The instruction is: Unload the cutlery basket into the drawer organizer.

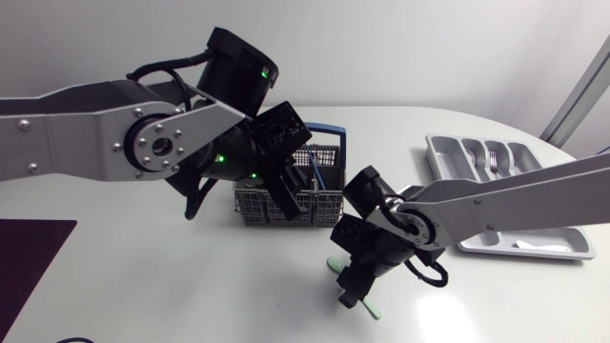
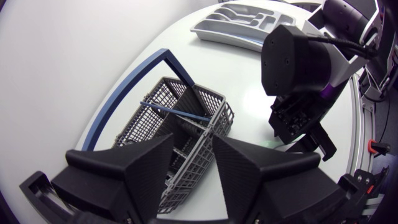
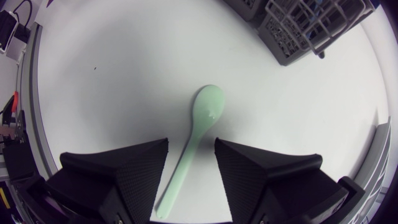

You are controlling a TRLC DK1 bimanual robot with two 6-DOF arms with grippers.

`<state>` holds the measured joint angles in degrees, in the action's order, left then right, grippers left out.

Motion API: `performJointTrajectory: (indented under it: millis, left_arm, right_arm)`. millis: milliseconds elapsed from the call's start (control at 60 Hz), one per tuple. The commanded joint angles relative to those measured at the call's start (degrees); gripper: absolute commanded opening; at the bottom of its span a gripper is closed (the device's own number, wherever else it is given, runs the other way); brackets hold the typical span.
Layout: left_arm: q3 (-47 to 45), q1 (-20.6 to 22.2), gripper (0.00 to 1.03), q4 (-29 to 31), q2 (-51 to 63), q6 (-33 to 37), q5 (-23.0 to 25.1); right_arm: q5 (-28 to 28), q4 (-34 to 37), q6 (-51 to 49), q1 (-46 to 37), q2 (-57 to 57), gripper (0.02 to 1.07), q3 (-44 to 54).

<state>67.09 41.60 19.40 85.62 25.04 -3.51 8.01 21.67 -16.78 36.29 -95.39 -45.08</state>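
**Green spoon flat on the bench, both claws spread**

Lying on the white bench [image 1: 143, 286], just in front of the cutlery basket [image 1: 250, 205]: one pale green spoon [image 3: 198, 134], bowl toward the basket, handle pointing away from it. Straddled by the right claw [image 3: 191, 144], fingers apart, one on each side of the handle, no contact visible on either side. From overhead, mostly hidden under that claw, with only the bowl and the handle tip peeking out.

Next outward, the basket itself: grey mesh with a blue hoop handle [image 2: 134, 93], standing near the middle of the bench. Inside, a thin blue rod [image 2: 174, 111] slanting across the compartments, too slim to tell what kind of piece. Directly above the basket, the left claw [image 2: 193, 142], fingers spread wide, gripping nothing.

Well apart from the basket, toward the bench's right side, the grey drawer organizer [image 1: 448, 152]. Forks [image 1: 493, 162] in one of its narrow slots, and a white piece [image 1: 543, 246] in the long crosswise slot.

At the bench's left edge, a dark purple mat [image 1: 29, 262]
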Motion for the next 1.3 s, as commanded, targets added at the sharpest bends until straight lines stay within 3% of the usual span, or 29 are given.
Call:
performJointTrajectory:
  millis: [0, 400, 583, 833, 1100, 1283]
  left_arm:
    - [-1.44, -0.65, 0.46, -0.77, -1.69, -1.57, -0.36]
    - [-2.67, -0.74, 0.46, -1.38, -2.74, -1.57, -0.36]
    - [-2.93, -0.74, 0.46, -1.73, -2.74, -1.57, -0.36]
    - [-3.19, -1.26, 0.46, -2.44, -3.27, -1.92, -0.36]
    - [-4.25, -2.76, 0.49, -6.74, -3.36, -5.17, -0.27]
    - [-5.13, -3.11, 0.49, -10.78, -1.95, -8.43, -0.18]
  right_arm:
    - [-0.72, 0.48, 2.19, 0.71, -1.72, 0.46, -1.33]
    - [-2.65, 0.92, 3.15, 0.97, -5.50, 0.08, -2.73]
    - [-2.65, 1.62, 2.27, 1.15, -3.39, 0.08, -1.41]
    - [-1.07, 5.40, -3.97, -1.23, 7.59, 0.08, 3.07]
    - [4.29, 14.54, -23.65, -17.75, 21.65, 0.08, 5.53]
    - [8.95, 22.27, -48.09, -39.28, 24.38, 0.08, 2.80]
